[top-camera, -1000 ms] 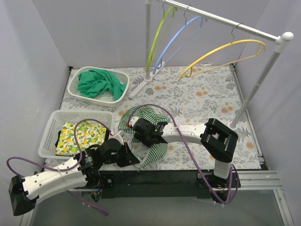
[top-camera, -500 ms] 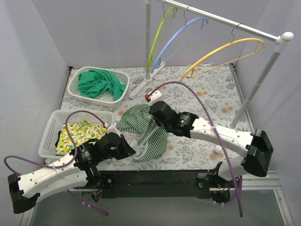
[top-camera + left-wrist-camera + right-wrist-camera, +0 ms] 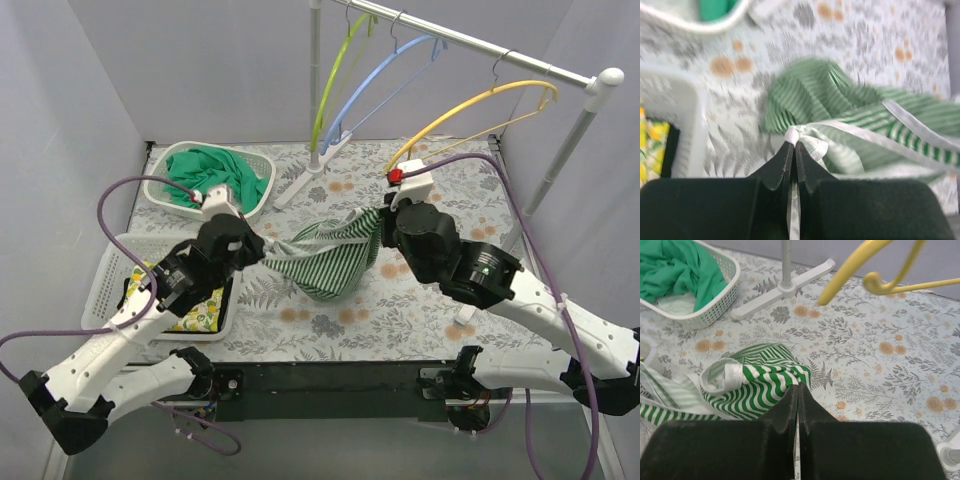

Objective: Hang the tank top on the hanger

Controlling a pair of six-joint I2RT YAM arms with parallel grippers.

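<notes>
Top external view first, Tom: where is the tank top (image 3: 330, 255)?

— It is in the middle, over the flowery table (image 3: 440, 310). It is stretched like a little hammock between the two arms. Its belly sags low, and I cannot tell if it touches the table.

— Who holds it?

— Both do. The left gripper (image 3: 262, 250) is pinched tight on a white edge. You see that well in the left wrist view. The right gripper (image 3: 380, 225) is squeezed closed on the striped cloth at the other end.

— Why two ends?

— I think so it spreads out and does not bunch up. Then a strap hole can open for the hanger.

— And the hanger (image 3: 480, 105)?

— The yellow one hangs by its hook on the rail (image 3: 470, 45), behind the right arm, up high. It is close to the tank top, but nothing is on it yet.

— What else is near?

— One white basket (image 3: 160, 185) with green cloth, far left. Another basket (image 3: 105, 285) with lemon cloth, beside the left arm. Both sit off to the side.
</notes>
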